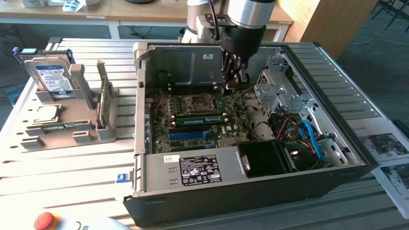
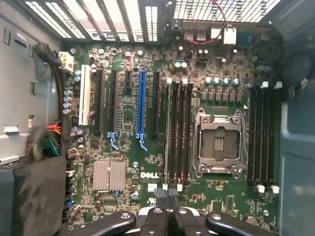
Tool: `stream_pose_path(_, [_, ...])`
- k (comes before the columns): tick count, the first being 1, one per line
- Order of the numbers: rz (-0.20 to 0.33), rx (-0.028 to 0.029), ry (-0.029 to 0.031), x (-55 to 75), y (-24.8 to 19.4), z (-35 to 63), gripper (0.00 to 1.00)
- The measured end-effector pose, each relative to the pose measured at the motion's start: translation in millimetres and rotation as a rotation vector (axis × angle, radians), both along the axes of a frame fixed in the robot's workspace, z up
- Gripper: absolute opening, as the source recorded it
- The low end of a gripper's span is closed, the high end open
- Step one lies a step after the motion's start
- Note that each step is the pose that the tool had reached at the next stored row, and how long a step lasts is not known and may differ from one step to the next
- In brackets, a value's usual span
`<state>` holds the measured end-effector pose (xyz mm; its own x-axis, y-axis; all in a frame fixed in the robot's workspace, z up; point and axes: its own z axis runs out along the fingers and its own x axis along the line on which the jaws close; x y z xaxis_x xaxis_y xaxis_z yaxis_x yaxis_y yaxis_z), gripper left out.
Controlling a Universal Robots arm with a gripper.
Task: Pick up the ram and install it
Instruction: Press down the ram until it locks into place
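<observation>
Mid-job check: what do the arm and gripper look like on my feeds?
The arm ends in a shiny silver-grey cylinder, with a black cable alongside. The gripper is black and narrow, its glossy linkage bars joined by round silver pins.

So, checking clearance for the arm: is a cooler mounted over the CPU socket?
No, the CPU socket sits uncovered in the wrist view, with its metal frame and dark centre in plain sight.

An open computer case point(image 1: 255, 191) sits on the bench point(image 1: 64, 167). A hard drive point(image 1: 52, 76) stands in a grey holder point(image 1: 82, 84) nearby.
</observation>
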<state>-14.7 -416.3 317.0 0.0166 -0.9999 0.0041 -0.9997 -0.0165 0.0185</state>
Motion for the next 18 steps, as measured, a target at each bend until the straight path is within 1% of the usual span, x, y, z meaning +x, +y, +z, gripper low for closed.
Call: stream_pose_path(18, [0.0,-0.0002,0.0001,0.0,-0.9,-33.4,0.1])
